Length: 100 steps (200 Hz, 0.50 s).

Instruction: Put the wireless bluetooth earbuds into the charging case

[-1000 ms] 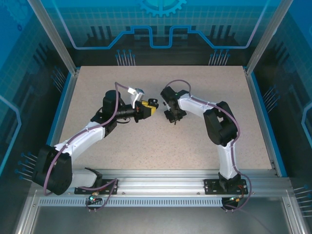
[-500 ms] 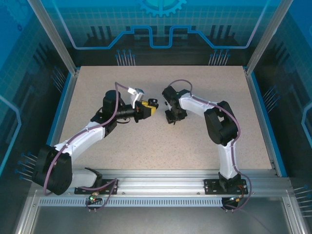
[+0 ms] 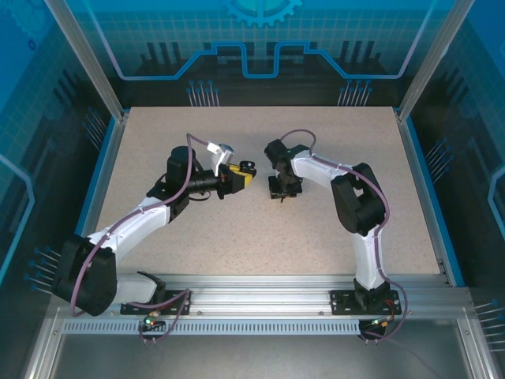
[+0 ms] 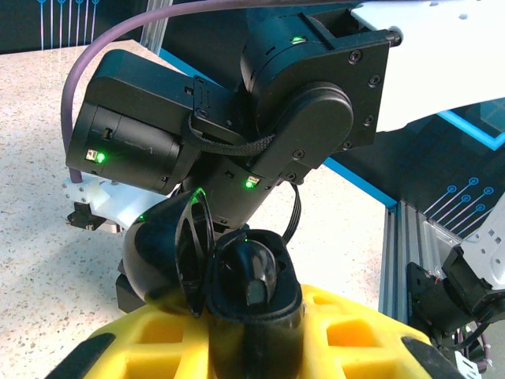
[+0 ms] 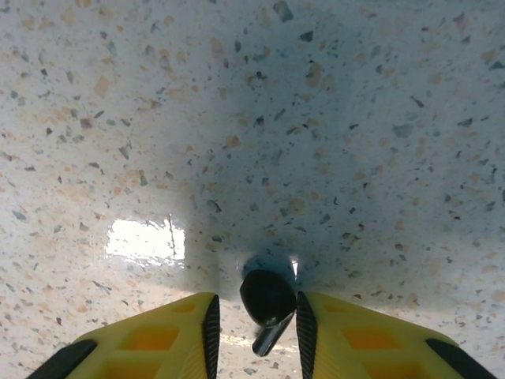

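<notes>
Left gripper (image 4: 252, 343) clamping together on small round black plastic charging case (image 4: 251, 278), lid standing open, right gripper (image 5: 256, 325) hovering low, jaws narrowly apart, straddling tiny black comma-shaped earbud (image 5: 267, 298) lying on speckled table (image 5: 331, 118).

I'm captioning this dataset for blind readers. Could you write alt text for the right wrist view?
A small black earbud lies on a speckled table between the two yellow fingers of the right gripper, which stand apart around it. A patch of glare shines on the table nearby.
</notes>
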Each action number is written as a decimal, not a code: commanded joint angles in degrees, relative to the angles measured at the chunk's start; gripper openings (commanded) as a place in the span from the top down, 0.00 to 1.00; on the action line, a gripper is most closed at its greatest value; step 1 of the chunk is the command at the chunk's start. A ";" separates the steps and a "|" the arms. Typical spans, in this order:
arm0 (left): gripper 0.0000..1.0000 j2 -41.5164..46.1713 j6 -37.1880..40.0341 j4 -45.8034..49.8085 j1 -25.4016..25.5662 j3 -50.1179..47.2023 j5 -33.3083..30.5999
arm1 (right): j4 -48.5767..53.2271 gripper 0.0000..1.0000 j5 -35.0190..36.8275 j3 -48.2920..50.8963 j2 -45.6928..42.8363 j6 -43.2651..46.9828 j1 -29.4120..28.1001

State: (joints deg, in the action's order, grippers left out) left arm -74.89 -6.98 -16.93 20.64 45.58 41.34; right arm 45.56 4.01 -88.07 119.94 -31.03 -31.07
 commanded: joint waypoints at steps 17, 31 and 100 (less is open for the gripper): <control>1.00 0.36 1.57 -0.01 0.36 1.16 0.08 | 2.10 0.70 2.48 -1.04 2.30 -2.92 -0.39; 1.00 0.30 1.67 0.00 0.36 1.09 0.14 | 2.96 0.70 4.08 -1.43 2.78 -2.52 -0.88; 1.00 0.69 1.67 0.14 0.36 1.16 0.14 | 2.88 0.70 5.43 -3.05 5.39 -3.19 -1.44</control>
State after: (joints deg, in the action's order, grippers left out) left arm -74.89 -6.96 -16.88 20.64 45.56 41.34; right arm 48.18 8.12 -90.67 122.28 -32.67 -32.25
